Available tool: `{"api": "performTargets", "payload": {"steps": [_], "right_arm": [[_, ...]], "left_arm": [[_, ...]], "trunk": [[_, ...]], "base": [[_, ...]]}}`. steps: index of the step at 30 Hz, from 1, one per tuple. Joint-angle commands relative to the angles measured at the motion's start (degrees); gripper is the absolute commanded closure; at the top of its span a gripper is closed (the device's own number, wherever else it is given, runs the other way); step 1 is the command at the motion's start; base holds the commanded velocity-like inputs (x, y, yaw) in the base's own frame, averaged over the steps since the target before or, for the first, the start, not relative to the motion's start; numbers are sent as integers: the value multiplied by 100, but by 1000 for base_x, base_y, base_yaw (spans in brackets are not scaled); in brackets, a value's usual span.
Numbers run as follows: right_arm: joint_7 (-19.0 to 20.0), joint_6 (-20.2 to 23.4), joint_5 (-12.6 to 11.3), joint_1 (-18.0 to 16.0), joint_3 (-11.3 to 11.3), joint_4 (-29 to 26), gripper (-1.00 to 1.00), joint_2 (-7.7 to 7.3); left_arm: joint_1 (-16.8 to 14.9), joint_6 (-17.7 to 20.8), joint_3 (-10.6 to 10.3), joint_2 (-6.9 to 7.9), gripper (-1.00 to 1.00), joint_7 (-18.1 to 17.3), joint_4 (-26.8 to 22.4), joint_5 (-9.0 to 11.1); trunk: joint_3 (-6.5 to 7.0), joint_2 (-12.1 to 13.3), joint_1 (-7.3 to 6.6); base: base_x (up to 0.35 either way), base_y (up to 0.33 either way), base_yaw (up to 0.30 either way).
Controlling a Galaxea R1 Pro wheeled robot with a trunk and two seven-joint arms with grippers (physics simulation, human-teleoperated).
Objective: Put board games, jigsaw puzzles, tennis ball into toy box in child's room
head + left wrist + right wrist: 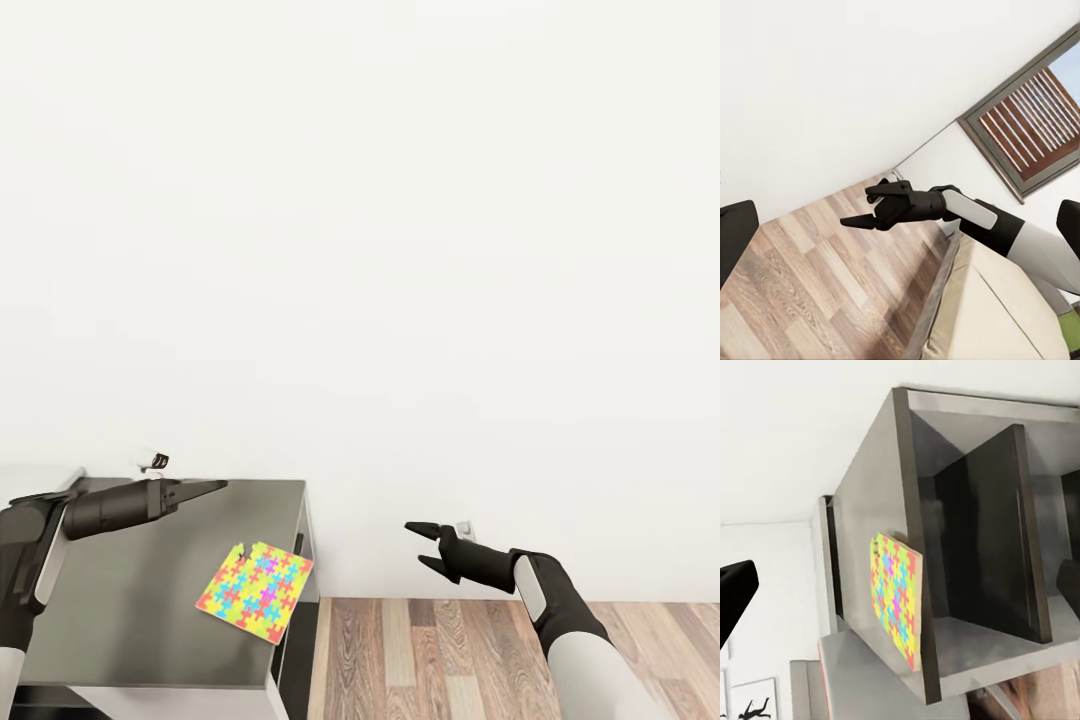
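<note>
A puzzle (255, 591) lies flat on the dark cabinet (130, 620) top at the lower left of the head view, rotated corner-on, with its right corner at or slightly over the cabinet's right edge. The right wrist view confirms it: the puzzle (898, 598) sits on the top panel close to that edge, above an open dark recess. Only one puzzle is seen; it remains to be moved.

The left gripper (205, 488) hovers over the cabinet top, above the puzzle in the frame and apart from it. Its fingers read as one dark point, so the opening cannot be told; nothing is seen in it.

The right gripper (428, 547) hangs over the plank floor (450, 650) at lower centre, well to the right of the cabinet, jaws apart and empty. The left wrist view shows the same spread, empty fingers (862, 220).

Judgement: both arms stand off, apparently while the robot positions for a pick.
</note>
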Motion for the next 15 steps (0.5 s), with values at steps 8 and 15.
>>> {"api": "performTargets", "payload": {"steps": [8, 15], "right_arm": [[21, 41, -6, -5, -20, -3, -100, 15], [43, 36, -6, -8, 50, -3, -100, 15]], "left_arm": [[-4, 61, 3, 2, -100, -24, -2, 0], [-4, 61, -1, 2, -100, -24, -2, 2]], "trunk": [[-151, -328, 177], [-223, -488, 265]], "base": [[0, 0, 0], [0, 0, 0]]}}
